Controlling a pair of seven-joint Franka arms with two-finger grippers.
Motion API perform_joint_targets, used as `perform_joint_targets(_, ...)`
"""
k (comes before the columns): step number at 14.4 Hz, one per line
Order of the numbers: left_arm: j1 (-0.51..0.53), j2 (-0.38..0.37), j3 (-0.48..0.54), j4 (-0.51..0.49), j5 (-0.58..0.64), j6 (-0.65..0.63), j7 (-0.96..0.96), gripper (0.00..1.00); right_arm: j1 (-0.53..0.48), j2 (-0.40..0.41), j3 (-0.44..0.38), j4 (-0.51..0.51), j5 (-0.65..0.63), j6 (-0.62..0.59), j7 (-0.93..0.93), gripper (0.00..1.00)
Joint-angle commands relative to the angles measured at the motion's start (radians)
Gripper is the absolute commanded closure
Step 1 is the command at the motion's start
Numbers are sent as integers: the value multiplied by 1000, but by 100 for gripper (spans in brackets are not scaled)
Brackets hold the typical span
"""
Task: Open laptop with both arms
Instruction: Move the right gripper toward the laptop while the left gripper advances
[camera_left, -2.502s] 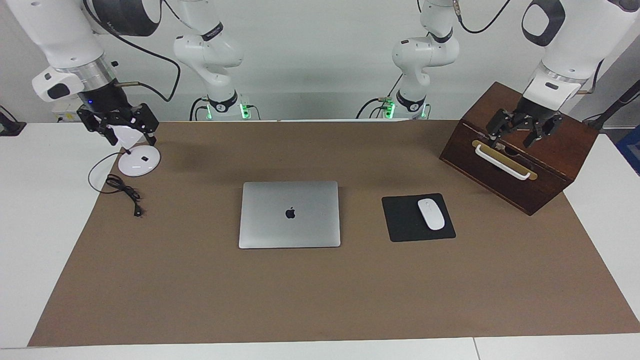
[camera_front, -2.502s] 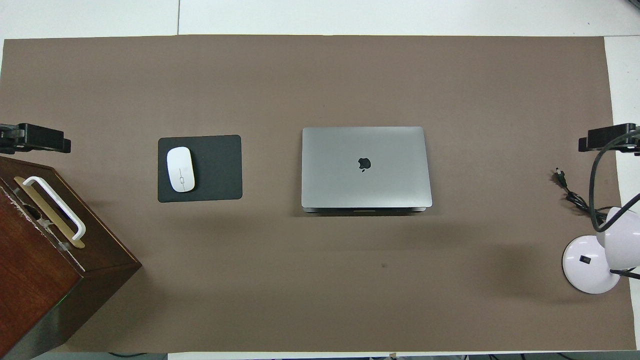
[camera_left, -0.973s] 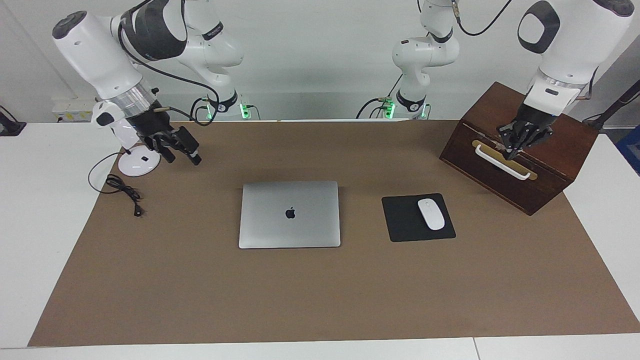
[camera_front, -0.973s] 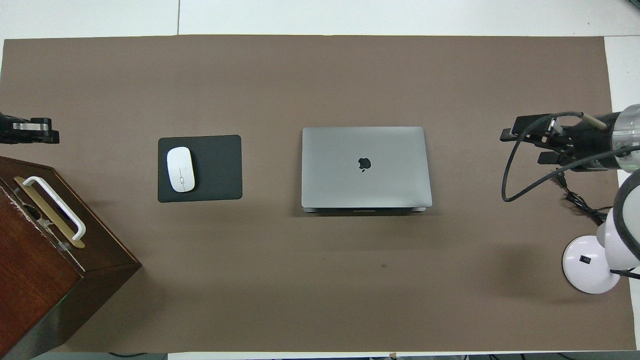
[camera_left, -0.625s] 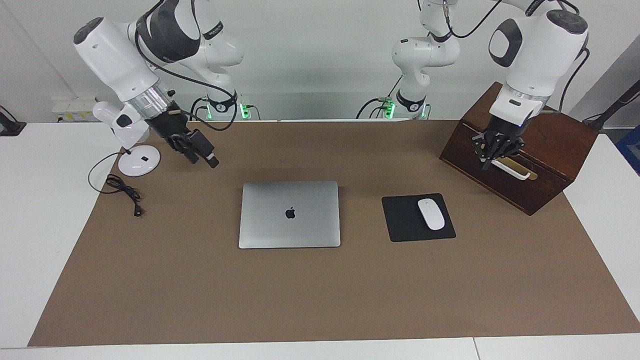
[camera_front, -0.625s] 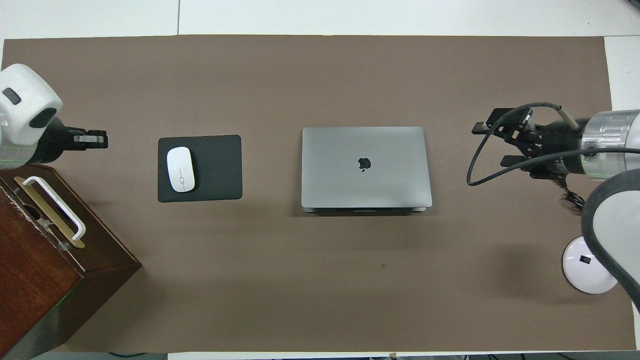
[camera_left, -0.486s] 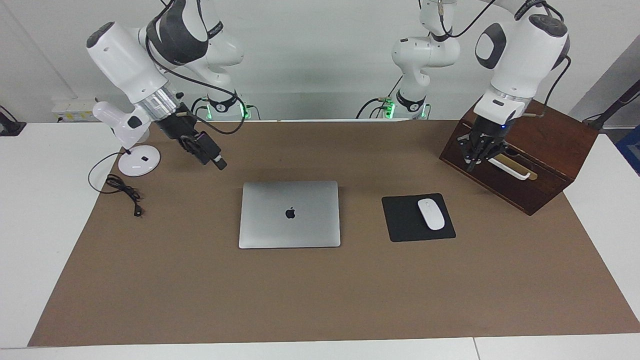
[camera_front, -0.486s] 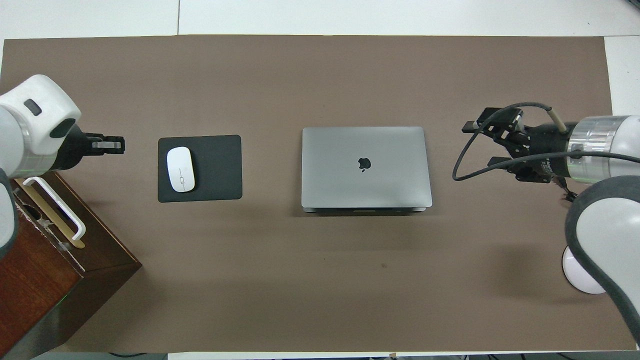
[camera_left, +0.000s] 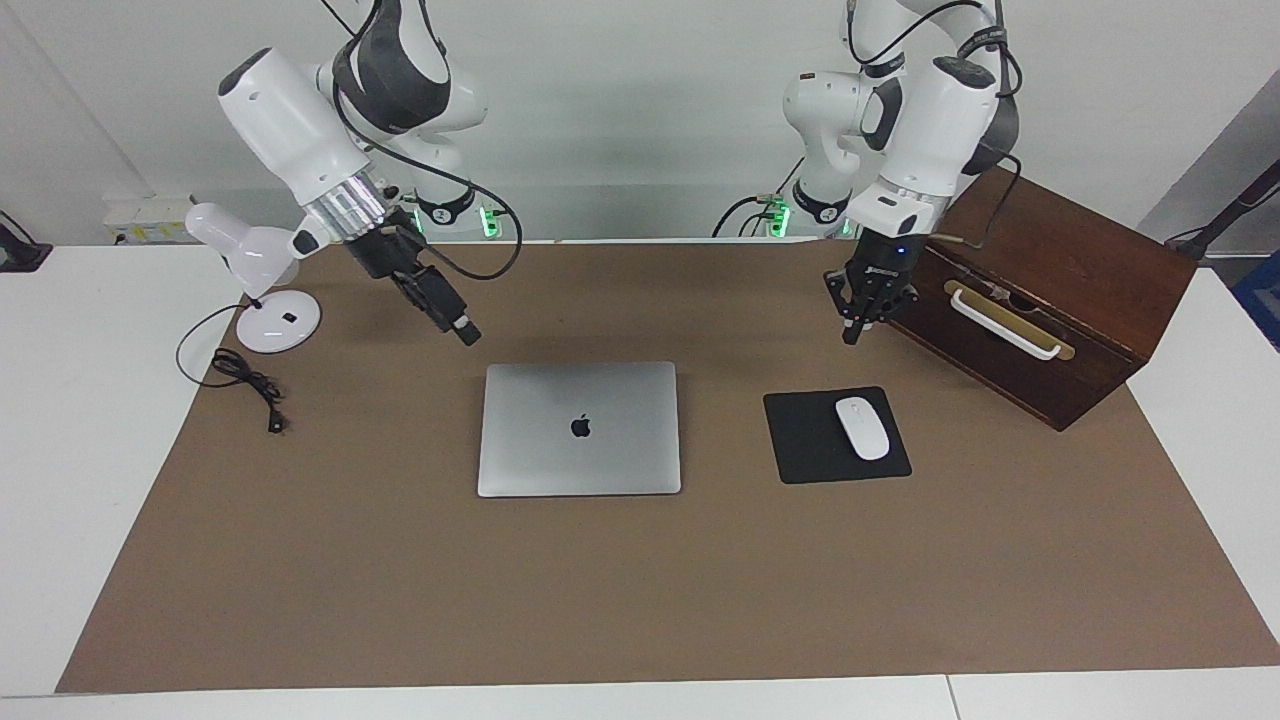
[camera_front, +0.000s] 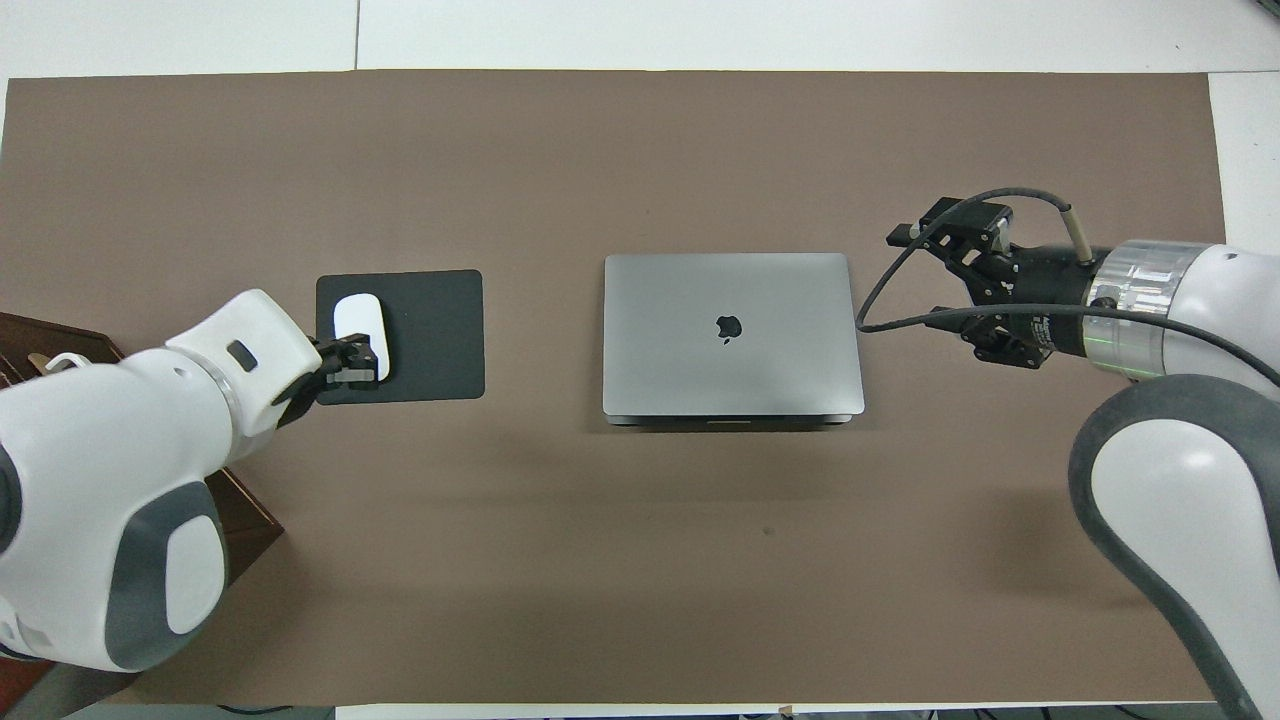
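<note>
Both our grippers have swung inward toward the closed laptop: left gripper pinched empty over the mat, right gripper spread beside it

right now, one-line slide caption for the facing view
Closed laptop on the mat; left end effector and right end effector in the air on either side, neither touching it.
</note>
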Motion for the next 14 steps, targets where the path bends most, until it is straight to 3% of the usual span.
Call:
perform_joint_targets(1, -77, -92, 14, -126, -17, 90, -10, 100, 57, -19, 1, -86, 33, 145, 41, 0)
perform_joint_targets(4, -164, -136, 14, -216, -17, 182, -24, 100, 104, 4, 1, -121, 80, 244, 42, 0)
perform_joint_targets(7, -232, -149, 14, -244, -17, 220, -33, 100, 170, 6, 1, -170, 153, 356, 42, 0)
perform_joint_targets(12, -335, -132, 12, -344, -17, 404, -70, 100, 291, 21, 1, -227, 306, 532, 42, 0)
perform_joint_targets(14, -352, -104, 12, -373, -17, 484, -71, 100, 307, 29, 1, -226, 324, 542, 42, 0)
